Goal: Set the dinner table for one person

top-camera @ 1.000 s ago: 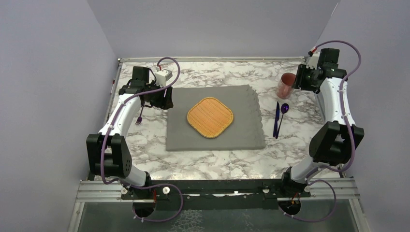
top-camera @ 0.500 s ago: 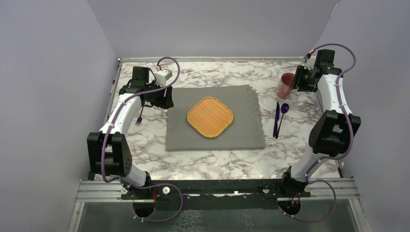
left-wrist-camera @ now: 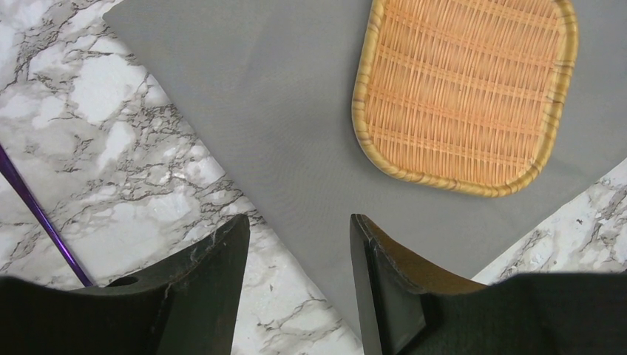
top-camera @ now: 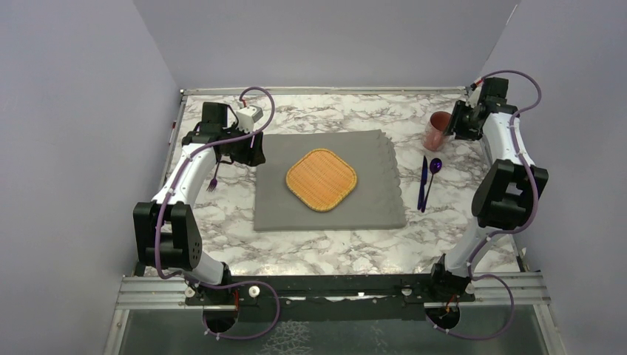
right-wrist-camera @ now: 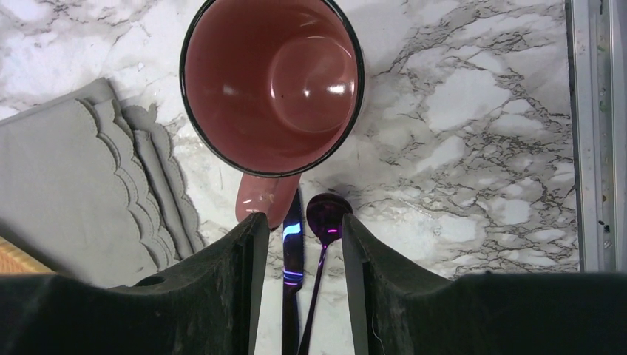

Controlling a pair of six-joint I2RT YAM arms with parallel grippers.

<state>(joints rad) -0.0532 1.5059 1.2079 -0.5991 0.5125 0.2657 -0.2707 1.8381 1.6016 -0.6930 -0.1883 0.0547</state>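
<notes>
The marble dinner table (top-camera: 325, 255) holds a grey scalloped placemat (top-camera: 329, 196) with a woven orange plate (top-camera: 322, 179) on it. A purple fork (top-camera: 213, 181) lies left of the mat; its handle shows in the left wrist view (left-wrist-camera: 37, 214). A purple knife (top-camera: 422, 183) and spoon (top-camera: 433, 174) lie right of the mat. A red mug (top-camera: 437, 130) stands at the far right. My left gripper (top-camera: 248, 157) is open and empty over the mat's far left corner. My right gripper (top-camera: 457, 127) is open and empty above the mug (right-wrist-camera: 273, 85), knife (right-wrist-camera: 292, 259) and spoon (right-wrist-camera: 325, 222).
Purple walls close in on the left, back and right. A metal rail (right-wrist-camera: 591, 133) edges the table on the right. A metal frame (top-camera: 325, 288) runs along the near edge by the arm bases.
My right arm has moved down and slightly left toward the mug, its elbow swinging in. The left arm has not moved.
</notes>
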